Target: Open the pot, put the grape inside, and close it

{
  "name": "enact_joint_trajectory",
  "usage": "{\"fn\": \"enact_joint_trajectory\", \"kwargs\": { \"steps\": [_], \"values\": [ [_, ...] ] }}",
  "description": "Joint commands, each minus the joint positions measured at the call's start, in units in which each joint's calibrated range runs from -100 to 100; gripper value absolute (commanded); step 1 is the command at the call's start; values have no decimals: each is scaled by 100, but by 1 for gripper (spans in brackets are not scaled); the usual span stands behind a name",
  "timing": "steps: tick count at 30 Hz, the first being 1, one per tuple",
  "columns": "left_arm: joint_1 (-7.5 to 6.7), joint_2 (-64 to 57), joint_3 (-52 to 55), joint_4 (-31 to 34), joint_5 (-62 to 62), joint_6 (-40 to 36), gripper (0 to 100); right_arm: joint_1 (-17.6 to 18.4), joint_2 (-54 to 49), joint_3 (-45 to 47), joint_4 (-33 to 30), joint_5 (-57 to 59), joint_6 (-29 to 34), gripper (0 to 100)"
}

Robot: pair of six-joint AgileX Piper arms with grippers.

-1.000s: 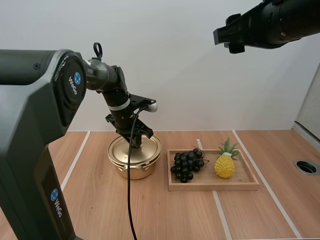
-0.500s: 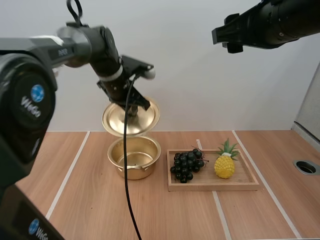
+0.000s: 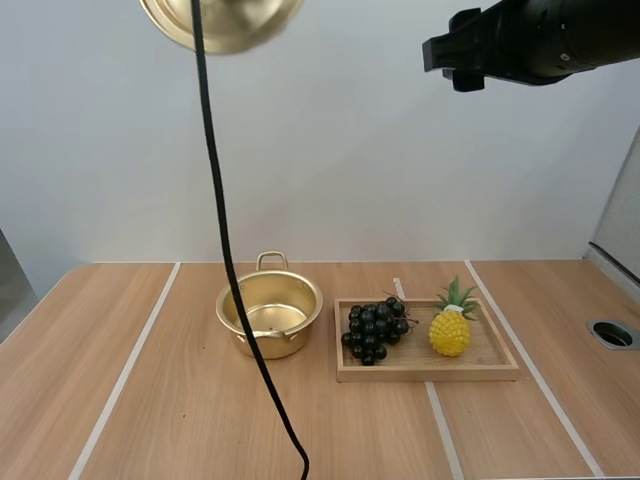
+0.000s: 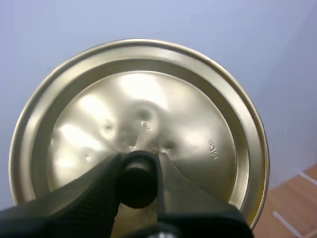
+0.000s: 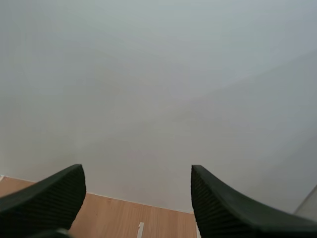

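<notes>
You have one pot (image 3: 270, 318) on the bench (image 3: 180, 400). It is gold, shiny and round, with two small loop handles, and it stands open with nothing inside. Its one lid (image 3: 222, 22) is of the same gold colour and hangs high above the bench, up and to the left of the pot and well apart from it.

Your left tool (image 4: 138, 166) pinches the black knob (image 4: 136, 186) of the lid between its two fingers. In the left wrist view the lid is a wide round disc with a raised rim.

The one bunch of grapes (image 3: 376, 330) is dark, almost black. It lies in the left part of the one wooden tray (image 3: 430, 372), which is just beside the pot, to its right. One yellow pineapple (image 3: 450, 328) with green leaves stands in the same tray, near the grapes.

Your right tool (image 5: 134, 173) is spread, its two fingers stand well apart and hold nothing.
</notes>
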Motion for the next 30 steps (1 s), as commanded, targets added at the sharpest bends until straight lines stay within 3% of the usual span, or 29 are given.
{"fn": "enact_joint_trajectory", "kwargs": {
  "steps": [1, 8, 16, 30],
  "values": [
    [-13, -378, -440, -26, -408, -165, 0, -17, -92, -67, 318, -111, -237, 100],
    [-13, -902, -1281, 196, -1500, -385, 0, -17, 111, -67, 916, 461, -263, 100],
    [-13, -1114, -1948, 227, -1565, -859, 0, -17, 1028, -77, 1466, 1881, -184, 100],
    [-13, -1114, -2062, 445, -1377, -859, 0, 96, 2431, -61, 1352, 2619, -154, 100]
  ]
}}
